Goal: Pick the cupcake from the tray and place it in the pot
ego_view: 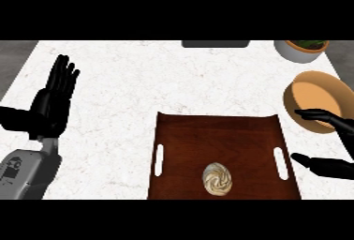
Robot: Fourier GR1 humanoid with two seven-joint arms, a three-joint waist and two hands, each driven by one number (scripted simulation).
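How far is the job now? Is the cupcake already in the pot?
Nothing is done yet: the cupcake lies on the tray and the pot holds nothing. The right hand is open beside the tray; the left hand rests. Grasping, carrying and placing remain.

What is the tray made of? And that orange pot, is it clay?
The tray looks like dark reddish-brown wood with a smooth, slightly glossy finish; faint grain shows. The pot looks like matte terracotta or plastic, plain orange-tan; its look alone can't settle which.
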